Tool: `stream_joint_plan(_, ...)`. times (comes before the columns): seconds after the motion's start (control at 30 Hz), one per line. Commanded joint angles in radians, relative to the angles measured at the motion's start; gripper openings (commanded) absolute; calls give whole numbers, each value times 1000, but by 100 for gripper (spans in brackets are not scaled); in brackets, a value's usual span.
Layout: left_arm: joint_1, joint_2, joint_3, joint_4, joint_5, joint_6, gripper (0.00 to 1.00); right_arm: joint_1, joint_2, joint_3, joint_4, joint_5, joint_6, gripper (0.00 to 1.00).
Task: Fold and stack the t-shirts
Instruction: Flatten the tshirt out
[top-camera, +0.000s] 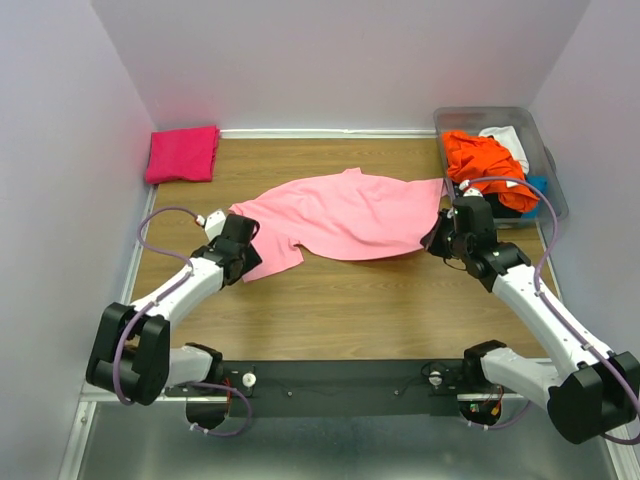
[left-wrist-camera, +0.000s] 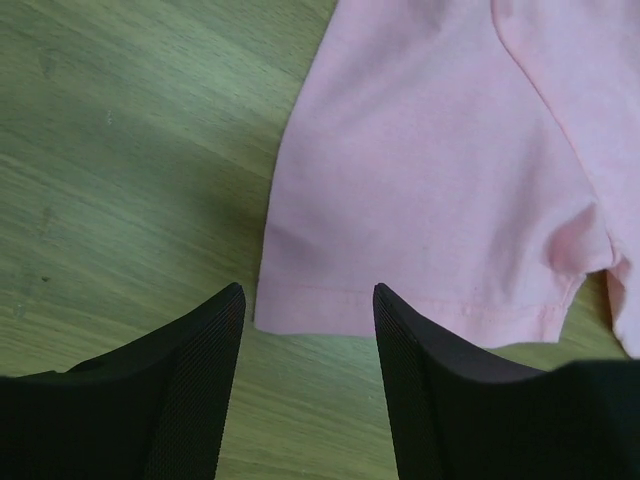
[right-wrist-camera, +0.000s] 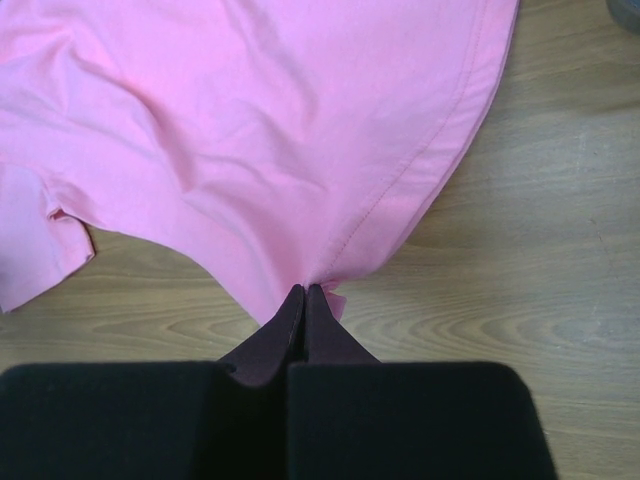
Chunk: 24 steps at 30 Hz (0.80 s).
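Note:
A light pink t-shirt (top-camera: 345, 215) lies spread and rumpled across the middle of the wooden table. My right gripper (right-wrist-camera: 305, 290) is shut on its hem edge (right-wrist-camera: 400, 200) at the shirt's right side, also seen from above (top-camera: 445, 232). My left gripper (left-wrist-camera: 308, 300) is open, its fingers just short of the sleeve hem (left-wrist-camera: 420, 305), at the shirt's left end (top-camera: 245, 240). A hot-pink t-shirt (top-camera: 182, 153) lies folded at the far left corner.
A clear bin (top-camera: 545, 150) at the far right holds an orange shirt (top-camera: 485, 160), a white one (top-camera: 505, 140) and bits of blue and black cloth. White walls enclose the table on three sides.

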Motion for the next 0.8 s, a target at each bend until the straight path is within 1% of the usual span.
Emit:
stream_joint_plan(0.0,23,55,-10,10,-33,-11,62,-4,-15,-19,-9,-13,-23,1)
stream_joint_plan(0.27,26,132,-6,33,-12,32,61,-4,-27,-33,-8,-9,-19,1)
stream_joint_plan(0.57,24,207,2,-1,37,59,59,-3,-32,-33,-6,14,-25,1)
stream_joint_plan(0.63,24,221,8,-6,45,68,57,-4,-30,-36,-4,16,-25,1)
stream_joint_plan(0.77,24,256,24,-20,48,91,47,-4,-30,-44,2,20,-19,1)
